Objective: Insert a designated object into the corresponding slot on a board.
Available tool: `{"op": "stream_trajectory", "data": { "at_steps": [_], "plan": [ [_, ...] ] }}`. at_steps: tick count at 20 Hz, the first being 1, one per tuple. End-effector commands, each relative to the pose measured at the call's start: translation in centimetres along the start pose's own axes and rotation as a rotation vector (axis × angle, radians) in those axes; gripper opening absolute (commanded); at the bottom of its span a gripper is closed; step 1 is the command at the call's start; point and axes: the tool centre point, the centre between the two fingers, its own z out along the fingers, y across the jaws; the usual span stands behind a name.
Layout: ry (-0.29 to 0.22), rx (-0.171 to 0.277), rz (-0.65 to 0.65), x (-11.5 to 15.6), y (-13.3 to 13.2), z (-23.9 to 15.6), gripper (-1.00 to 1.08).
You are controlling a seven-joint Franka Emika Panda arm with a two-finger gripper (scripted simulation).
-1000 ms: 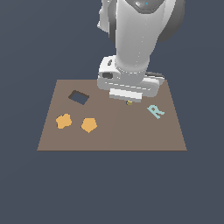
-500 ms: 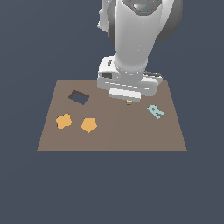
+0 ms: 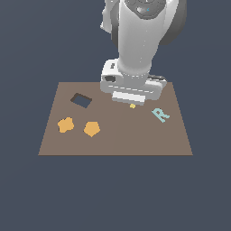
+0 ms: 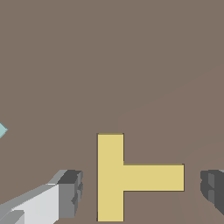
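The yellow T-shaped block sits flush in its slot in the brown board in the wrist view. My gripper is open, one finger on each side of the T and apart from it. In the exterior view my hand hangs low over the board near its back middle, and only a small yellow tip of the T shows below it. The gripper's fingers are hidden there. The T-shaped cut-out's thin dark edge shows around the T in the wrist view.
A dark rectangular cut-out is at the board's back, towards the exterior view's left. Two orange pieces lie in front of it. The light blue R lies towards the exterior view's right; its corner shows in the wrist view.
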Motion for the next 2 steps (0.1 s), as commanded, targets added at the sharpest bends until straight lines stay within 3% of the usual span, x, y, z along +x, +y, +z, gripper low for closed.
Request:
{"op": "stream_trajectory", "data": {
  "at_steps": [1,2],
  "plan": [
    [0.0,0.0,0.0,0.0,0.0,0.0,1.0],
    [0.0,0.0,0.0,0.0,0.0,0.0,1.0]
  ]
}}
